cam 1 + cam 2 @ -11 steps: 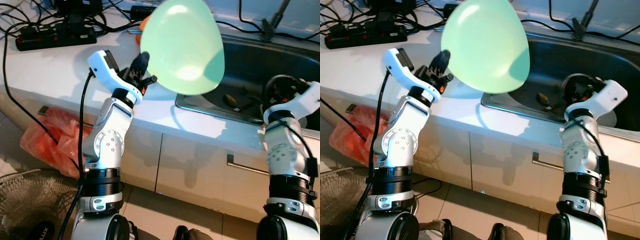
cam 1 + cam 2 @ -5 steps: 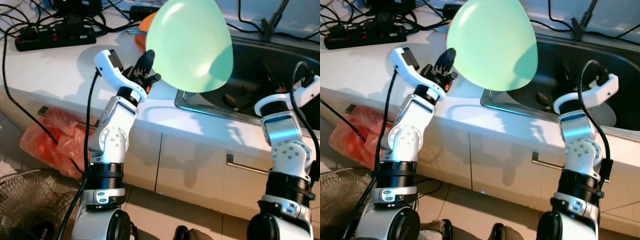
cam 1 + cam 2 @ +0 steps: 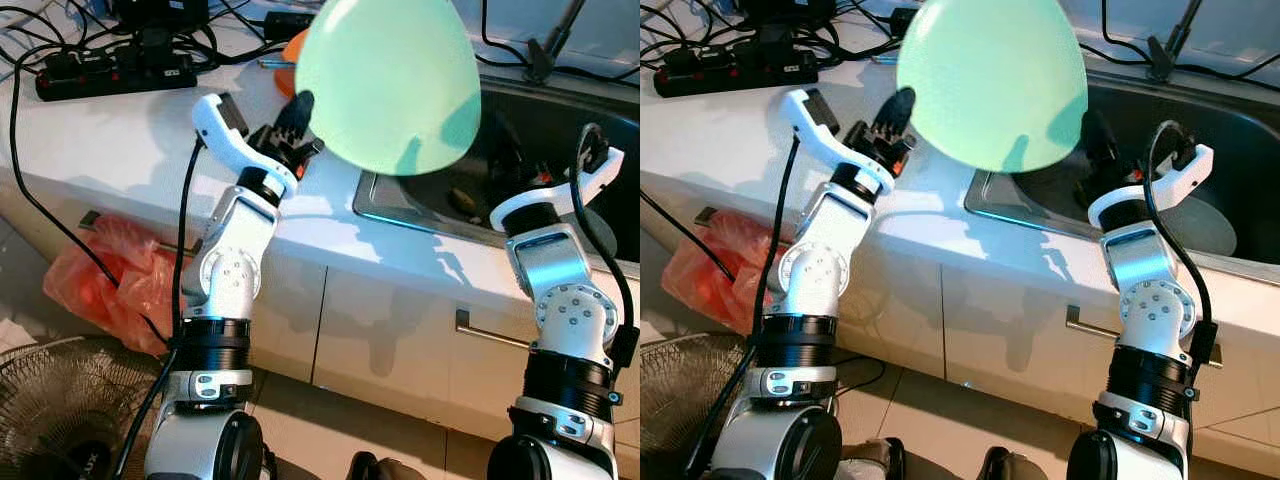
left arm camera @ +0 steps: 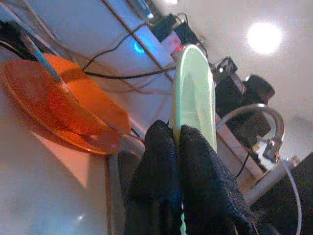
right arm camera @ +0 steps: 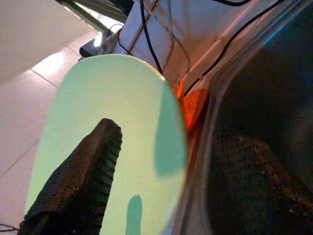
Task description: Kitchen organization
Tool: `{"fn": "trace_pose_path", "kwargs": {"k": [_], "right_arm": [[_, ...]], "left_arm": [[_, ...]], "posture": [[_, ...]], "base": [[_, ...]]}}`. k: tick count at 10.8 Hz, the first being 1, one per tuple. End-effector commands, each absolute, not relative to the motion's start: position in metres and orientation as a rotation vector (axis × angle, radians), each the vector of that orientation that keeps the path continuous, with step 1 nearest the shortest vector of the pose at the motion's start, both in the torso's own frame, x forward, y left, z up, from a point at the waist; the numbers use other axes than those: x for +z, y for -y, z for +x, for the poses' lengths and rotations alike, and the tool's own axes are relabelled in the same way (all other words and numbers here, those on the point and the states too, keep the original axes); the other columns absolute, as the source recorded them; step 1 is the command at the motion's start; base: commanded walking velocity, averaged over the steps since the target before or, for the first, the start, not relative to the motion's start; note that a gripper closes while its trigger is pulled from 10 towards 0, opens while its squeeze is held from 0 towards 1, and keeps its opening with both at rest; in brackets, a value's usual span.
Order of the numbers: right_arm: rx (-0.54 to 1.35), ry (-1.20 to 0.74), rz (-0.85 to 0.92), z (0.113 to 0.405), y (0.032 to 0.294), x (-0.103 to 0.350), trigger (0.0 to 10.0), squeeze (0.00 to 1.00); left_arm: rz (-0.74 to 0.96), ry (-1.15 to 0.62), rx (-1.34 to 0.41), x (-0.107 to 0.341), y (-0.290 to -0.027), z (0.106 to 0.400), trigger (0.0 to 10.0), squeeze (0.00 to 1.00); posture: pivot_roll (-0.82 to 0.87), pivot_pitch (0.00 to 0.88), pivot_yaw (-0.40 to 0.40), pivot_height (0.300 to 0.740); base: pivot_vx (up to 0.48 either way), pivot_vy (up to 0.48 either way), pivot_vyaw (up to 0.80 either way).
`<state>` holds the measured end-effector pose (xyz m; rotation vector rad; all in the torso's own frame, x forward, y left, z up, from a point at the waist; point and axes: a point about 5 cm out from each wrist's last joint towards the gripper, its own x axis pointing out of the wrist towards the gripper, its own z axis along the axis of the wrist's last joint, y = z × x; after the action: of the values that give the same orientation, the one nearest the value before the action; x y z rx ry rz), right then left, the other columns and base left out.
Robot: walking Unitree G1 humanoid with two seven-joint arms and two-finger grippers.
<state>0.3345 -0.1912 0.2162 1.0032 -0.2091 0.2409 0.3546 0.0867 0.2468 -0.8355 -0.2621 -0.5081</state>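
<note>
Green plate point(image 3: 388, 82) (glossy, upright) pinched by left claw point(image 3: 297, 122).

plate point(image 3: 388, 80) up over desk point(image 3: 120, 140) edge, pinched in left end effector point(image 3: 298, 125). sink point(image 3: 560, 130) right of it, right end effector point(image 3: 1095, 135) at sink's near rim. power strip point(image 3: 110, 75) back left on desk. bag point(image 3: 105, 285) on cabinet handle, fan point(image 3: 55, 410) on floor, left.

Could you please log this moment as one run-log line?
left gripper: shut on round pale green plate, held over counter edge | right gripper: open, beside plate's rim | steel sink: below
</note>
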Motion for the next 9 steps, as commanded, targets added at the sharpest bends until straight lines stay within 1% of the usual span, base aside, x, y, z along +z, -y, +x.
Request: {"fn": "trace_pose_path", "kwargs": {"k": [1, 9], "right_arm": [[0.251, 0.224, 0.998, 0.3308, 0.1933, 0.2186, 10.0, 0.00], [0.262, 0.207, 1.012, 0.3322, 0.1893, 0.2151, 10.0, 0.00]], "left_arm": [[-0.942, 0.360, -0.609, 0.2800, -0.0603, 0.3493, 10.0, 0.00], [-0.972, 0.347, -0.652, 0.2806, -0.0565, 0.3480, 10.0, 0.00]], "posture": [[0.14, 0.136, -0.008, 0.740], [0.15, 0.137, -0.008, 0.740]], "base": [[0.000, 0.000, 0.00], [0.000, 0.000, 0.00]]}}
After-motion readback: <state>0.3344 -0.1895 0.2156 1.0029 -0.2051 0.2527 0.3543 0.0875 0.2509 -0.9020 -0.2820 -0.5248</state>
